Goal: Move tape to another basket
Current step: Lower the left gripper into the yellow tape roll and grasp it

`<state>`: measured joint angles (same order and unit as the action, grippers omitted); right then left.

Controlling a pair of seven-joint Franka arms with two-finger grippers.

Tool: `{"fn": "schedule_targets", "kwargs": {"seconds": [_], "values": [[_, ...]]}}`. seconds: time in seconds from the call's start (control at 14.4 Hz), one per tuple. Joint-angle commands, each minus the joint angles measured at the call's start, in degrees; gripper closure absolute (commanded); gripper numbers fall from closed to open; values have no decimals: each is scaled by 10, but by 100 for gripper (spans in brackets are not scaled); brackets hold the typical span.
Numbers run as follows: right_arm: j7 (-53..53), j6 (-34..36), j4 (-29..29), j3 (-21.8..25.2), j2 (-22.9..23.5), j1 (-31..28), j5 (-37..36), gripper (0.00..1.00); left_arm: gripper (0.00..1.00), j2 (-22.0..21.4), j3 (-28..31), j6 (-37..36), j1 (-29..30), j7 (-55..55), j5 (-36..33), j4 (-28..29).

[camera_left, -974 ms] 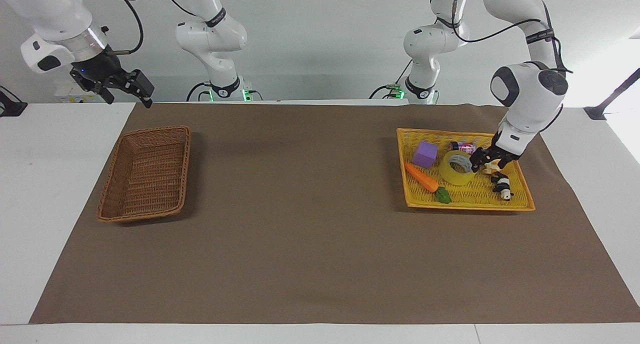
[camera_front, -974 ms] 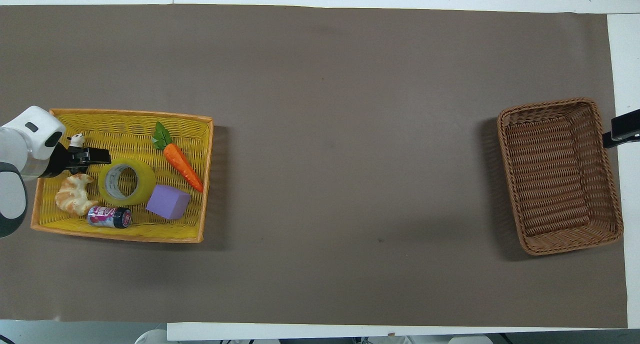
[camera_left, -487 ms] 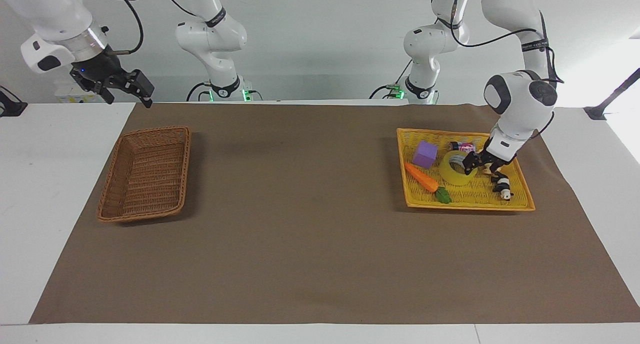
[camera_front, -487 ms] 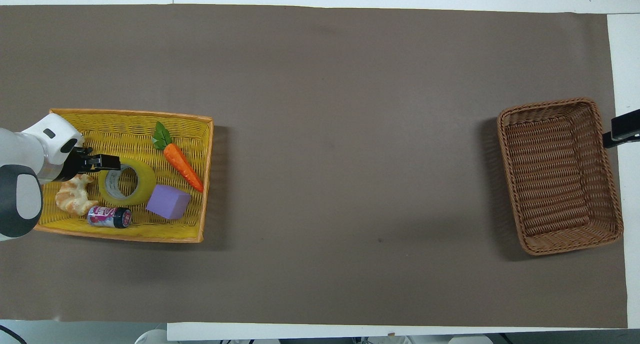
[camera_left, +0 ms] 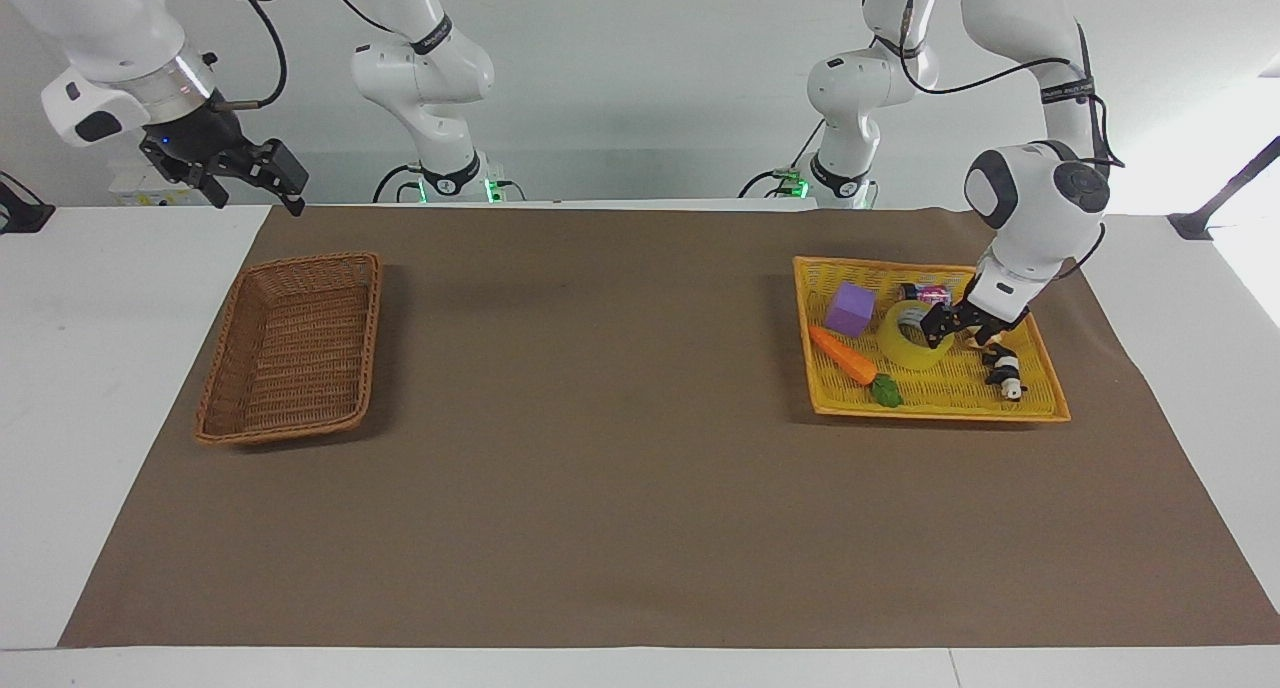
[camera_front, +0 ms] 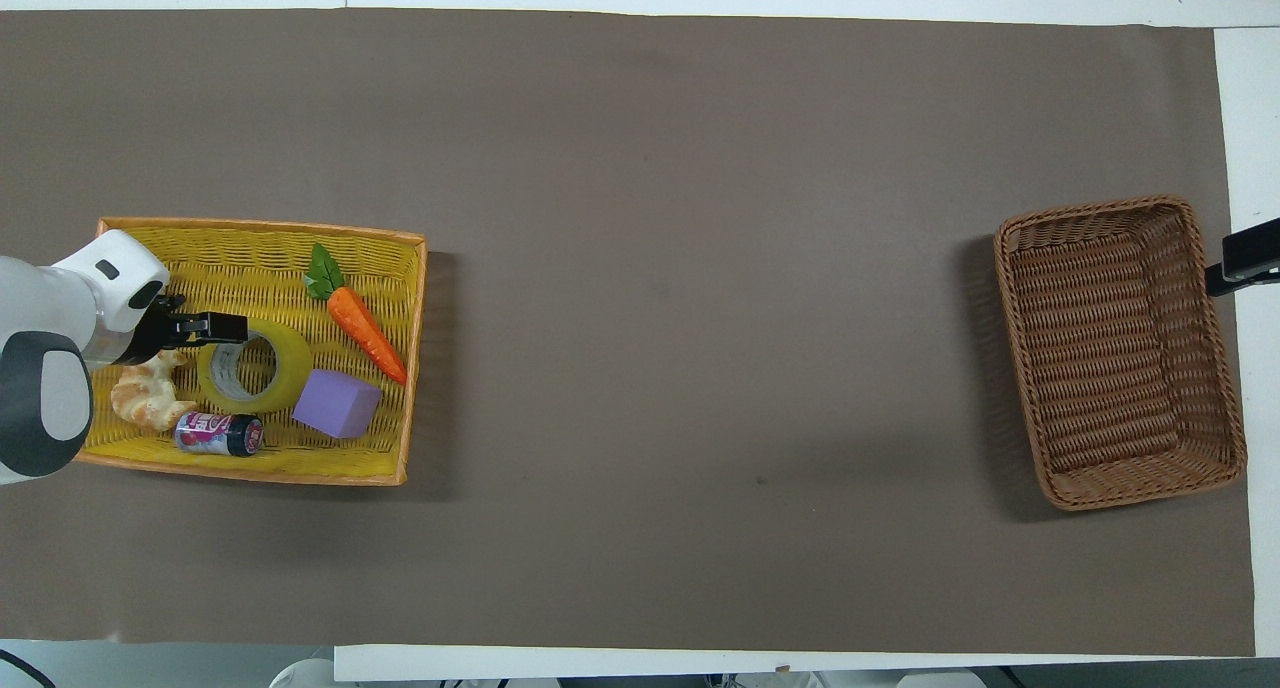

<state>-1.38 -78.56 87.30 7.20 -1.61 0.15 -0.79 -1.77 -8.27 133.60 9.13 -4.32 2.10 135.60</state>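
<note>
The tape (camera_left: 912, 338), a yellow translucent roll lying flat, sits in the yellow-orange tray (camera_left: 930, 412) at the left arm's end of the table; it also shows in the overhead view (camera_front: 255, 366). My left gripper (camera_left: 950, 330) is open and low over the tray, its tips at the tape's rim on the side toward the left arm's end; in the overhead view (camera_front: 225, 326) its tip overlaps that rim. The brown wicker basket (camera_left: 290, 343), also in the overhead view (camera_front: 1120, 348), is empty at the right arm's end. My right gripper (camera_left: 265, 173) waits open, raised beside the basket.
In the tray around the tape lie a purple block (camera_front: 337, 404), a toy carrot (camera_front: 365, 333), a croissant (camera_front: 148, 393), a small can (camera_front: 218, 434) and a panda figure (camera_left: 1003, 371). A brown mat (camera_left: 600, 448) covers the table between the two baskets.
My left gripper has moved from over the croissant toward the tape, and its tip now reaches the tape's rim. The tape and the right arm have not moved.
</note>
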Motion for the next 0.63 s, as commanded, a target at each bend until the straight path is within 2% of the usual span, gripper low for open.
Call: {"fn": "schedule_targets", "kwargs": {"seconds": [0.0,0.56], "values": [[13,1,12,-4,-9,-6,0,0,9,-17,4,-24,-13,-7,-3,26],[13,1,12,-4,-9,-6,0,0,9,-18,4,-5,-13,-5,-3,35]]}}
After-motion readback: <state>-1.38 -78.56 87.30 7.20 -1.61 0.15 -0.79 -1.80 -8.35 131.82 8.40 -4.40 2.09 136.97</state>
